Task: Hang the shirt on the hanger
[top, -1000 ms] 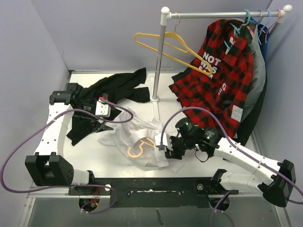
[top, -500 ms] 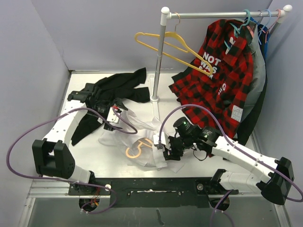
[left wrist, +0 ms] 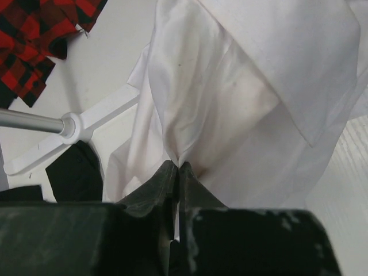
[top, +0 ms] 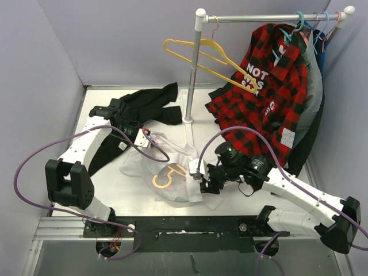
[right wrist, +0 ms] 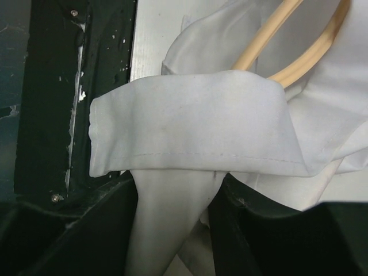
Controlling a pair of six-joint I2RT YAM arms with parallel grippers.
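The white shirt [top: 172, 167] lies crumpled mid-table, in front of the rack pole. Part of the tan hanger [top: 164, 179] shows on and under its folds, the curled hook end toward the left. My left gripper [top: 144, 139] is at the shirt's far-left edge; in the left wrist view the left gripper [left wrist: 178, 165] is shut on a pinched fold of the shirt [left wrist: 241, 86]. My right gripper [top: 202, 183] is at the shirt's near-right edge. The right wrist view shows the right gripper [right wrist: 172, 184] closed around a bunched strip of shirt [right wrist: 195, 126], the hanger [right wrist: 270, 29] just beyond.
A black garment [top: 138, 106] lies behind the left arm. The rack pole [top: 192, 75] stands on its white base [left wrist: 86, 129] behind the shirt. On the rail hang a yellow hanger [top: 201, 54], a plaid shirt [top: 270, 92] and teal hangers [top: 302, 23]. A black frame [right wrist: 52, 98] borders the near edge.
My left gripper has swung right from over the black garment to the shirt's edge and shut on a fold. The right gripper, still holding fabric, has barely moved.
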